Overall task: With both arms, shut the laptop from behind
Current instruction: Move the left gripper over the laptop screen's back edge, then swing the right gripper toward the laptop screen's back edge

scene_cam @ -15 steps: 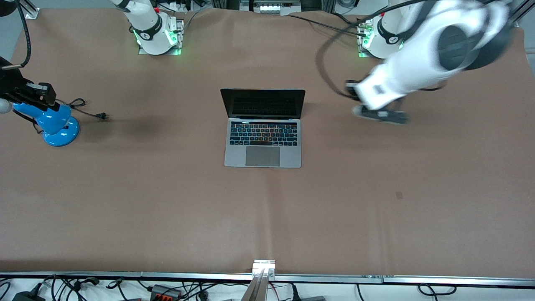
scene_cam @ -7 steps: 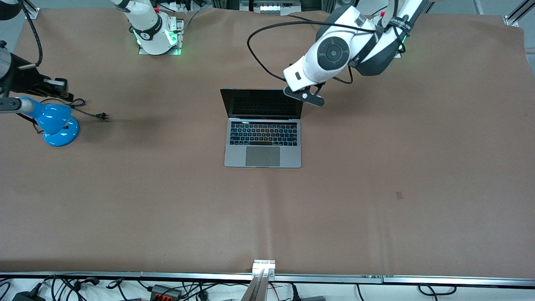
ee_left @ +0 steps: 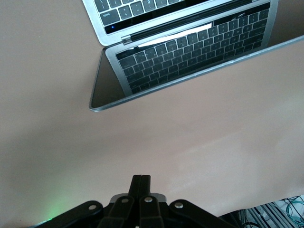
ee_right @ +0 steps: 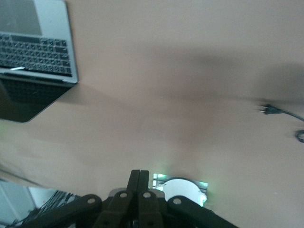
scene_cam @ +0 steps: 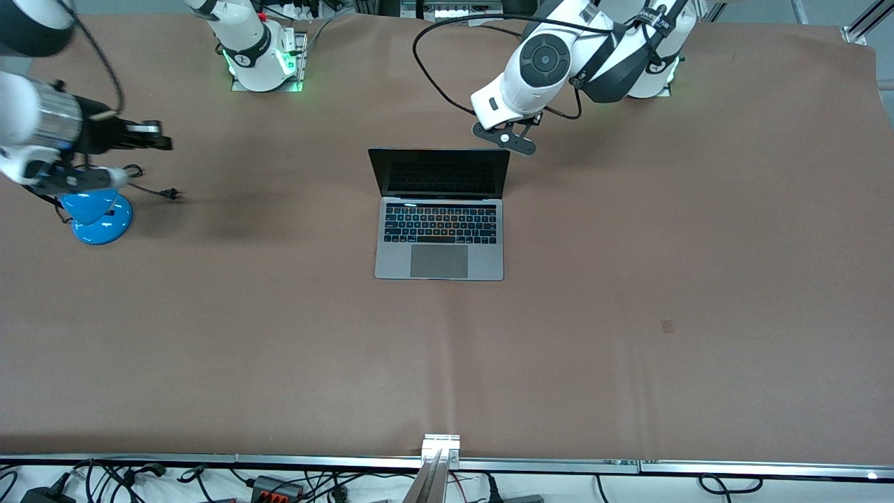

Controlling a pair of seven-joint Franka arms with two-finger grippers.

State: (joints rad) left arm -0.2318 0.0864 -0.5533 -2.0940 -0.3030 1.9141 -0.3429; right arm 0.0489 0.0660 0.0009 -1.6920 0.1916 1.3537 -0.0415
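Note:
The silver-grey laptop lies open in the middle of the table, its dark screen upright and facing the front camera. My left gripper is shut and empty, over the table by the lid's top corner toward the left arm's end. In the left wrist view its gripper points at the screen's top edge. My right gripper is shut and empty, over the table near the lamp, well away from the laptop. The right wrist view shows that gripper and the laptop off to one side.
A blue desk lamp stands at the right arm's end of the table, its black cord and plug lying toward the laptop; the plug also shows in the right wrist view. Brown cloth covers the table.
The left arm swung in from its end of the table to the lid's corner, then drew slightly toward the bases. The right gripper moved from over the lamp toward the laptop.

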